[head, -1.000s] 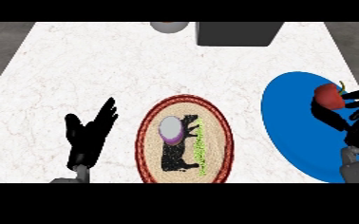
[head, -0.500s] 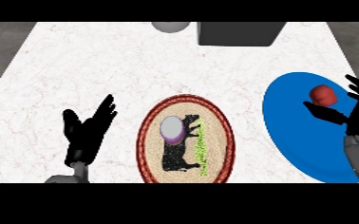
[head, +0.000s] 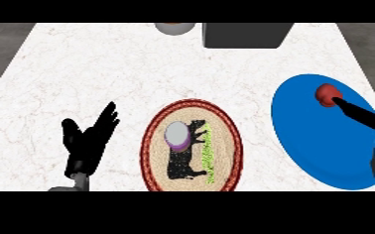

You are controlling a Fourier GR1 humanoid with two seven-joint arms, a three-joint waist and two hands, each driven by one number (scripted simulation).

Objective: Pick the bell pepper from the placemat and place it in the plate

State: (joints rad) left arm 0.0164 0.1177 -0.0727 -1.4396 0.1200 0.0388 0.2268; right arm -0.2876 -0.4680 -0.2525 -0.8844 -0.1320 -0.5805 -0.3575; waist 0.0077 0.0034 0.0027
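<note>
The red bell pepper (head: 327, 93) lies on the blue plate (head: 307, 129) near its upper right part. From the view's right edge my right hand (head: 356, 112) shows only as straight black fingers, whose tips reach the pepper's lower side without curling round it. The oval woven placemat (head: 149, 146) with a black cow picture sits at the centre front, and a small purple-rimmed round object (head: 178, 134) rests on it. My left hand (head: 88, 141) stays open with fingers up, left of the placemat.
A dark grey box (head: 243, 34) and a round grey container (head: 174, 28) stand at the counter's far edge. The white marble counter (head: 95, 74) ends at dark floor on the left and right sides.
My right hand has let go of the bell pepper and pulled back toward the right edge. The pepper now rests on the plate. The left hand has not moved.
</note>
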